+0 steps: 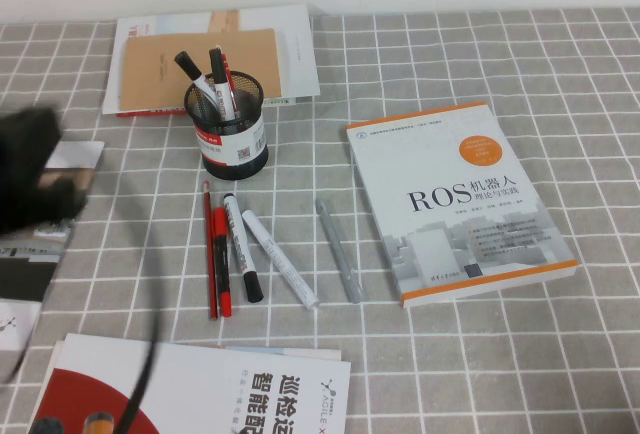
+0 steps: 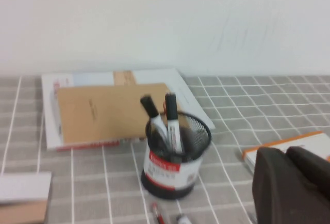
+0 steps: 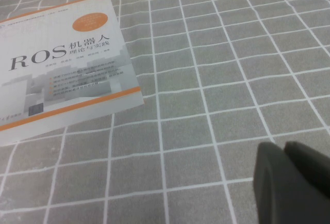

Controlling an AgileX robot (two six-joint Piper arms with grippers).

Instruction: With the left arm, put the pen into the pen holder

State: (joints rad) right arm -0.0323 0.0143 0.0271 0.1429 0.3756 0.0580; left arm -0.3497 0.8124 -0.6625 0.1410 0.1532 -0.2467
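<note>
High view, pen holder: the small round black wire-mesh cup point(image 1: 227, 126) with a red-and-white sticker stood on the grey checked tablecloth point(image 1: 480, 74), just in front of a tan notebook point(image 1: 195, 66) lying on a white book.
High view, pens in holder: two white-barrelled markers with black caps point(image 1: 205, 84) leaned upright inside the cup.
High view, row on cloth: in front of the cup lay a thin red pen point(image 1: 210, 249), a red marker point(image 1: 222, 259), a thick white-barrelled marker with a black cap and black end point(image 1: 242, 246), an all-white marker point(image 1: 280, 259) and a grey pen point(image 1: 339, 250), side by side.
High view, ROS book: a white and orange paperback point(image 1: 455, 199) lay to the right of the row.
High view, left gripper: a blurred black shape point(image 1: 35, 169) at the left edge, well apart from the cup, above stacked papers.
High view, right gripper: not in sight.
Left wrist view, left gripper: its dark fingers point(image 2: 291, 185) were pressed together with nothing between them, raised high off the cloth well back from the mesh cup, which held the two markers.
Right wrist view, right gripper: dark fingers point(image 3: 294, 180) met at the tips, closed and empty, over bare cloth beside the ROS book.
</note>
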